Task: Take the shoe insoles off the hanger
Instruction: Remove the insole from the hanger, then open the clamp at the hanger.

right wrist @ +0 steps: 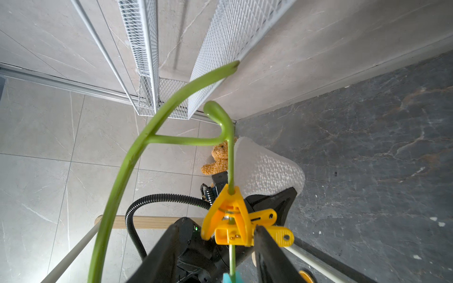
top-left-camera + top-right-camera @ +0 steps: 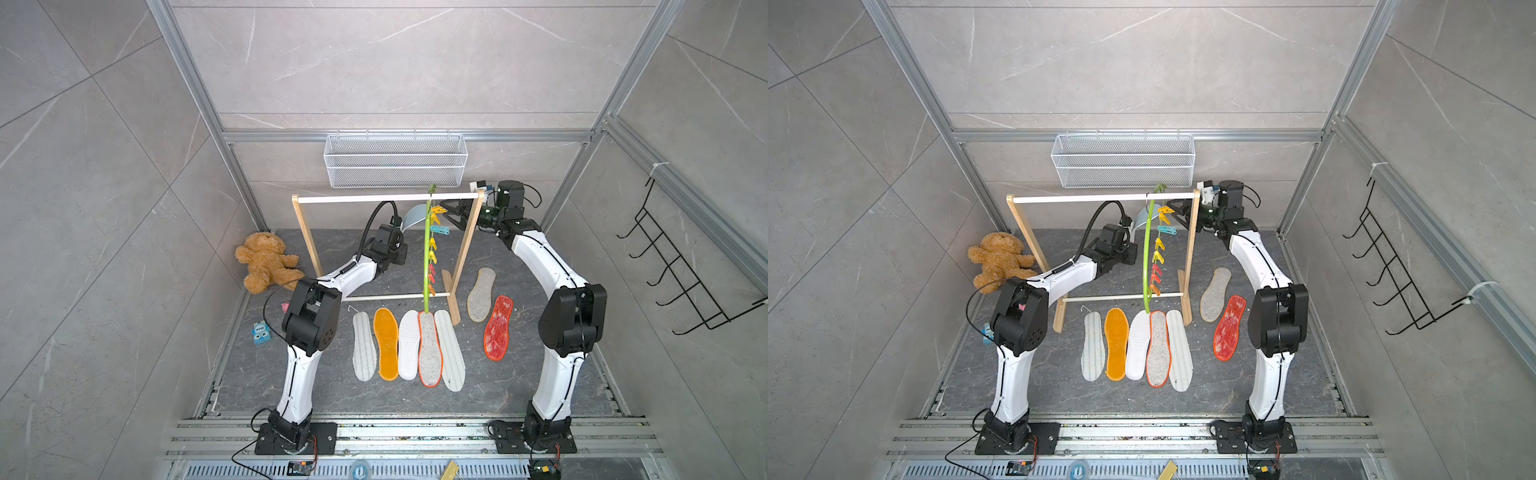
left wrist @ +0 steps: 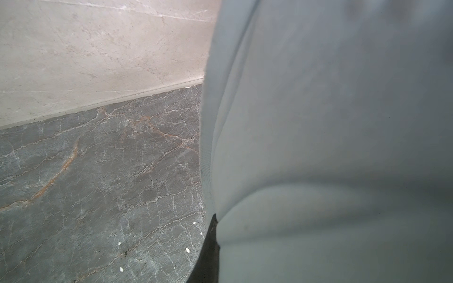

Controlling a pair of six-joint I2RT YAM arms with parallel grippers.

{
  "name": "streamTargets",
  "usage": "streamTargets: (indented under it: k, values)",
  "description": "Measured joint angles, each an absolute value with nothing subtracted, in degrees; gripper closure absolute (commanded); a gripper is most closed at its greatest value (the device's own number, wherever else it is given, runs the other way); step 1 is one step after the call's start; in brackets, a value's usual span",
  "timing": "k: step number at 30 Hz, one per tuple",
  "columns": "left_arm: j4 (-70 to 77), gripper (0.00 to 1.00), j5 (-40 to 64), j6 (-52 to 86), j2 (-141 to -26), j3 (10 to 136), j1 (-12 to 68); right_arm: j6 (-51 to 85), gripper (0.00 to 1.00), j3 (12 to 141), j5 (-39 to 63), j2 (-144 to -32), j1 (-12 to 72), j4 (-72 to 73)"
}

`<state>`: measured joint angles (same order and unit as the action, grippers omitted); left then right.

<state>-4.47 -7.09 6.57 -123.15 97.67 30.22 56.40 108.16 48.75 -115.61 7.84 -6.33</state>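
In the upper middle, the left gripper (image 2: 398,227) pinches the blue-grey insole (image 2: 414,218); the right gripper (image 1: 218,227), jaws apart, surrounds a yellow clip (image 1: 235,203) on the hanger (image 1: 117,176)

The left arm (image 2: 353,270) rises from its base, bends at the elbow and reaches forward and inward; the left fingers (image 3: 208,254) are pressed together on the blue-grey insole (image 3: 318,122). The right arm (image 2: 540,257) arches higher, wrist turned inward, and the right fingers (image 1: 269,257) stand apart with a yellow clip (image 1: 232,220) between them

Lime-green hanger (image 2: 427,257), blue-grey insole (image 2: 411,218), orange-yellow insole (image 2: 385,344), red mesh insole (image 2: 498,328)
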Motion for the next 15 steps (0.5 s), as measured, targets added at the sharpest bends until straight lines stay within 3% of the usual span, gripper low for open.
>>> streamTargets:
  k: [15]
  values:
    - [-4.4, 1.00, -7.3, 6.6, -123.2, 97.6, 30.2, 55.9, 0.59, 116.6, 48.7, -120.2, 8.7, -11.5]
